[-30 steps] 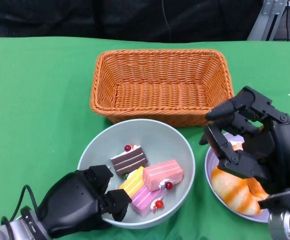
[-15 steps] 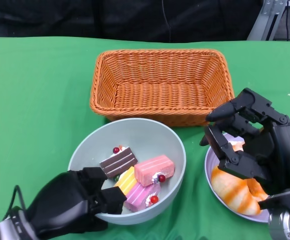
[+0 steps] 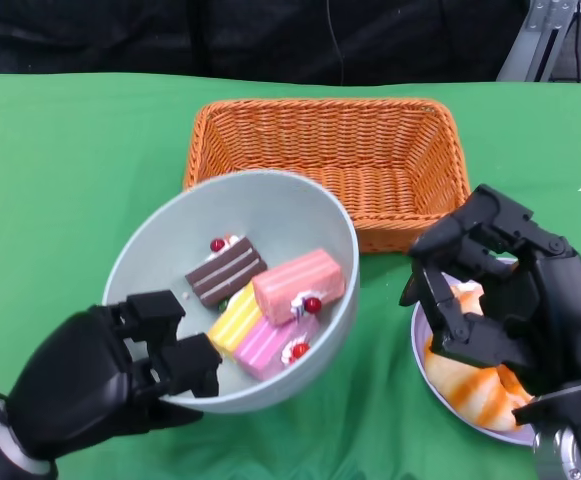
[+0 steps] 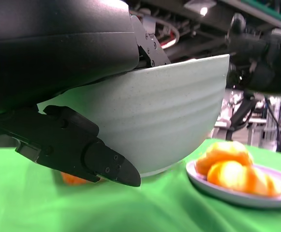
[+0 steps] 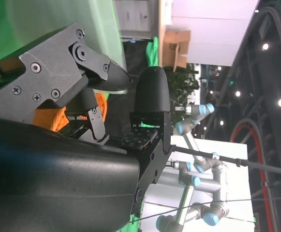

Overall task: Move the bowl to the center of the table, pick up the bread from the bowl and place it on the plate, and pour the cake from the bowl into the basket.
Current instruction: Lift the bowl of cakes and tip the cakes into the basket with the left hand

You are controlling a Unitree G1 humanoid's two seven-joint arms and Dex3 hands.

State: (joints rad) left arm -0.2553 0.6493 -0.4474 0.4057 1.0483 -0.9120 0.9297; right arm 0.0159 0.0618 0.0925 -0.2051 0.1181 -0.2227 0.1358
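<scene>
Bowl [image 3: 270, 215] of cake slices [image 3: 260, 305] gripped by left hand [image 3: 90, 385], lifted near basket [image 3: 330, 165]. Right hand [image 3: 500, 295], fingers loose, empty, over bread [image 3: 470, 385] on plate [image 3: 425, 365]. Green surface [image 3: 60, 190] underneath.

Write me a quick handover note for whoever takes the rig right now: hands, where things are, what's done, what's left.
Left hand: grips the near rim of the bowl, which is lifted off the table and tilted toward the hand.
Right hand: holds nothing, fingers curled, hovering over the plate.
Done: bread lies on the plate.
Cake pieces are all in the bowl; the basket has nothing in it.
Left: carry the bowl over the basket, tip the cake in.
</scene>
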